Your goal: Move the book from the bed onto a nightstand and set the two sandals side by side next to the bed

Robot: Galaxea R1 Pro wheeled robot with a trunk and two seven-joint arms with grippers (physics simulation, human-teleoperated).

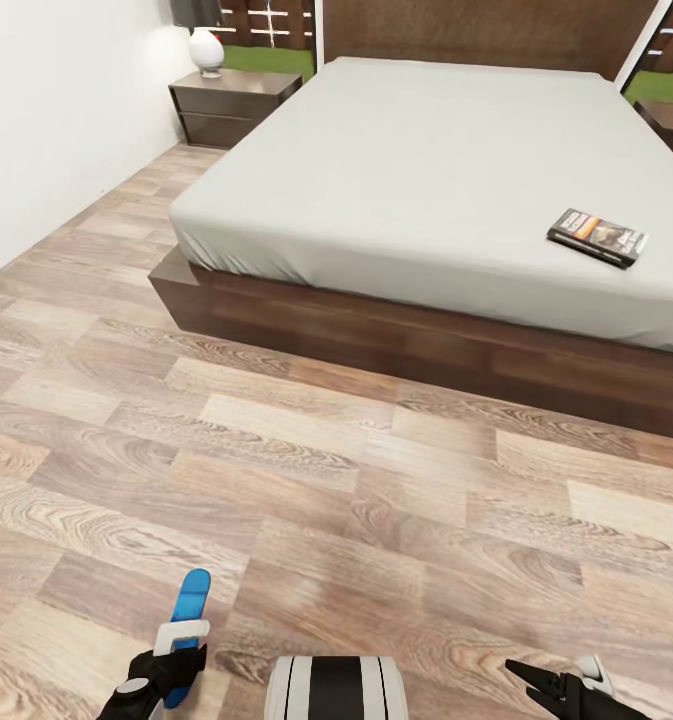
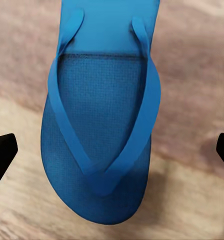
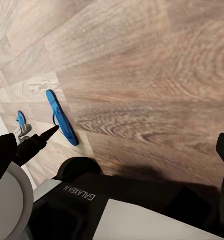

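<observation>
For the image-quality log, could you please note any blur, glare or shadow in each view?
Head view: sharp, with glare on the lamp. Left wrist view: sandal crisp, floor soft, dark fingers at both edges. Right wrist view: floor soft, shadow beside the robot's base.

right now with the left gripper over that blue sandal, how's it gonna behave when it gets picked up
The sandal looks thin and flat, so probably light and somewhat floppy, apt to droop past the grip. Its thin straps likely flex if pinched. Lying flat on the wood floor, it should slide rather than roll or tip. The left gripper stands open around it.
</observation>
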